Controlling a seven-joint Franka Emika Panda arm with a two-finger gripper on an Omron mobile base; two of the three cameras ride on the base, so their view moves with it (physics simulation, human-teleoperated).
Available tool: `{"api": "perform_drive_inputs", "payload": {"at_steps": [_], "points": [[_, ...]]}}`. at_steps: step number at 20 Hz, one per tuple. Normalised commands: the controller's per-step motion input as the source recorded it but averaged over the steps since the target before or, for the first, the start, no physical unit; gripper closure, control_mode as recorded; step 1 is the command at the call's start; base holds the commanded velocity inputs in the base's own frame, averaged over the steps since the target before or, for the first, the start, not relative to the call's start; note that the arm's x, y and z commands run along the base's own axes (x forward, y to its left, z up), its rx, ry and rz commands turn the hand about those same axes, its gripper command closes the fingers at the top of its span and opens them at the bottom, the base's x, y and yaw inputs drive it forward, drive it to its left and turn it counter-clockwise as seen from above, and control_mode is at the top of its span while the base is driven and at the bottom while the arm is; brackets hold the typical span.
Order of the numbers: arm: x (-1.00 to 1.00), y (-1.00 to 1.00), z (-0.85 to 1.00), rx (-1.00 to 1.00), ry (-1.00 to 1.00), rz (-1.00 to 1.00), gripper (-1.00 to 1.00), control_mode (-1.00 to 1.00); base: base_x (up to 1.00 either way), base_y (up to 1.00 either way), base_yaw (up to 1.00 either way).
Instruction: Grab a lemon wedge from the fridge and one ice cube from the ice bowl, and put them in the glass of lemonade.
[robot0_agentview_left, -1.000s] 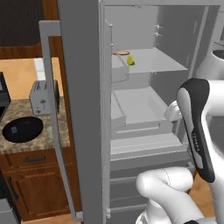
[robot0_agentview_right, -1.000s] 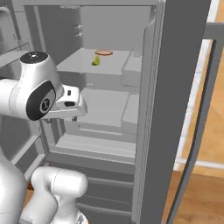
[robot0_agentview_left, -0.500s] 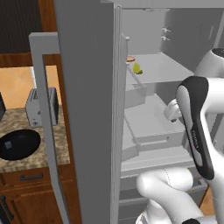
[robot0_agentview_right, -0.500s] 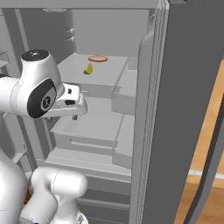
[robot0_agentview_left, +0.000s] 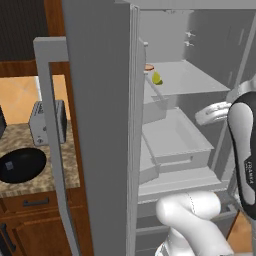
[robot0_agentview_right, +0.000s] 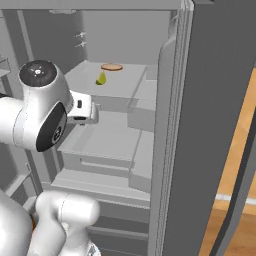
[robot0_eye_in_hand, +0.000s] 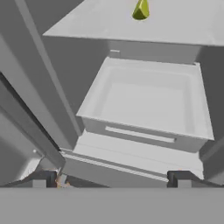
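Observation:
The fridge (robot0_agentview_left: 100, 100) stands with both doors swung open. On its upper shelf lies the lemon wedge (robot0_agentview_left: 156, 78) (robot0_agentview_right: 101, 78) (robot0_eye_in_hand: 141, 9), small and yellow-green. My gripper (robot0_eye_in_hand: 111, 180) is open with nothing between its fingers; it hangs in front of the middle drawer, below the wedge's shelf and well short of the wedge. The hand (robot0_agentview_left: 212, 112) (robot0_agentview_right: 84, 111) points into the fridge at drawer height. The black ice bowl (robot0_agentview_left: 21, 165) sits on the counter at the left; an ice cube can be made out in it. The glass of lemonade is out of view.
A flat orange-brown item (robot0_agentview_right: 111, 67) lies behind the wedge on the same shelf. The open left door's handle (robot0_agentview_left: 52, 140) stands between the counter and the fridge interior. A toaster (robot0_agentview_left: 47, 122) stands behind the bowl. An open white drawer (robot0_eye_in_hand: 148, 100) juts out under the shelf.
The whole picture has shifted: the base has driven toward the fridge, so its interior looms larger and the counter has slid left. The arm has changed its pose and the gripper stays open.

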Motion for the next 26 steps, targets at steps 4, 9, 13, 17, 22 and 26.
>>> {"api": "perform_drive_inputs", "payload": {"at_steps": [4,9,13,17,22,26], "points": [[0.0,0.64,0.91,-0.05,-0.14,0.01,-1.0,-1.0,0.0,0.0,0.0],[0.35,0.46,0.92,-0.07,-0.04,0.0,-1.0,-1.0,0.0,0.0,0.0],[0.97,-0.02,0.15,-0.01,0.06,-0.02,-1.0,-1.0,0.0,0.0,0.0],[1.0,-0.13,-0.21,0.0,0.02,-0.05,-1.0,-1.0,0.0,0.0,0.0],[0.96,-0.42,-0.27,0.0,0.03,-0.06,-1.0,-1.0,0.0,0.0,0.0],[0.84,-0.24,-0.23,0.0,0.05,-0.04,-1.0,-1.0,0.0,0.0,0.0]]}}
